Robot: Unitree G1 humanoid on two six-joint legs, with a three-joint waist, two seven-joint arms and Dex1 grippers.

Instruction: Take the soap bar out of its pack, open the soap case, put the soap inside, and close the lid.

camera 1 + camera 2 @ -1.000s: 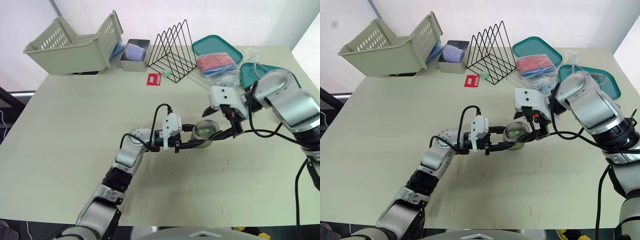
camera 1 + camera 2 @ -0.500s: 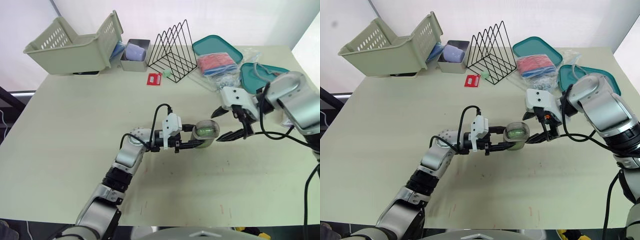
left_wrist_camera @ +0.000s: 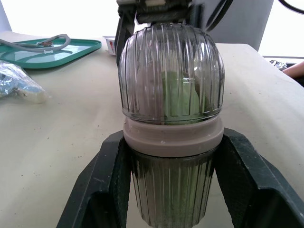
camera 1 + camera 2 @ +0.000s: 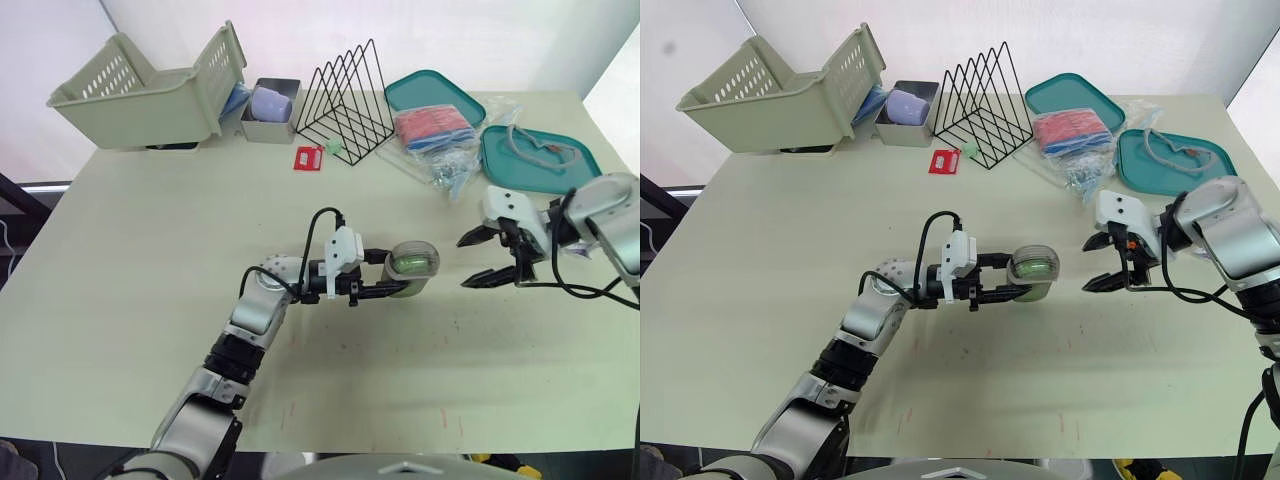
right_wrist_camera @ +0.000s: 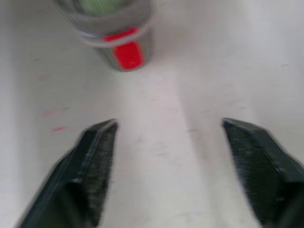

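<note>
Near the middle of the bench [image 4: 150,250], the left end effector [image 4: 402,274] is clenched on the soap case [image 4: 412,265], one black finger pressed to each side of its lower half. The case stands upright, a ribbed clear dome sitting down on a pale band, and the green soap [image 3: 178,90] shows through the dome from the left wrist view. A red tab [image 5: 128,54] marks the side of the case facing the right arm. The right end effector [image 4: 464,264] is released, its two fingers spread wide, and it sits just off to the right of the case without touching it. Along the far edge of the bench lie a tipped green basket [image 4: 140,85], a small grey bin [image 4: 268,108], a black wire rack [image 4: 345,90] with a red packet [image 4: 308,158] in front of it, a clear bag [image 4: 435,128], and two teal trays [image 4: 540,160].
</note>
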